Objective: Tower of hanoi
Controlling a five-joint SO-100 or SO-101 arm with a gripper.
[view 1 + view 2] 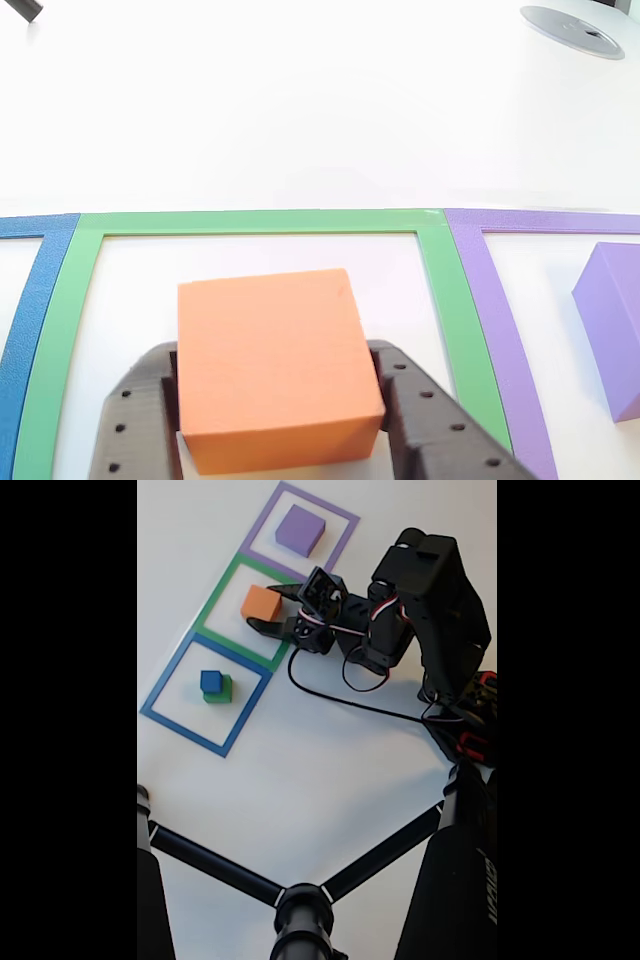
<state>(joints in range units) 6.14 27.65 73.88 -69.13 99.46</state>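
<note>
Orange cube (275, 365) inside the green square frame (260, 221), resting on the white tabletop (300, 110), seen close from the other view. Dark jaws on either side of the cube, one finger (140, 420) against its left face, the other (430, 420) against its right face; clamped on the cube as far as that view tells, with both inner faces pressed to the orange sides. Gripper (280, 430) entering from the bottom edge. Cube sitting square to the frame, nearer the frame's bottom side than its top bar. To the right, a purple square frame (480, 300) sharing a border line with the green one, and within it a purple cube (615, 320), cut off by the picture's right edge. To the left, a strip of a blue frame (25, 310). At top right, a grey round disc (572, 30) lying flat on the tabletop.

In the fixed view, three frames in a slanted row: purple frame (303, 530) at top, green frame (262, 610) in the middle, blue frame (205, 693) at the bottom. Purple cube (301, 529) alone in the top frame. Orange cube (261, 603) in the middle frame, with the gripper (270, 610) reaching in from the right and its dark fingers on two sides of it. In the blue frame, a small blue cube (210, 681) stacked on a green cube (219, 692). Black arm (425, 590) folded at the right, a black cable (350, 695) trailing across the tabletop. Black tripod legs (300, 900) across the bottom of the picture.
</note>
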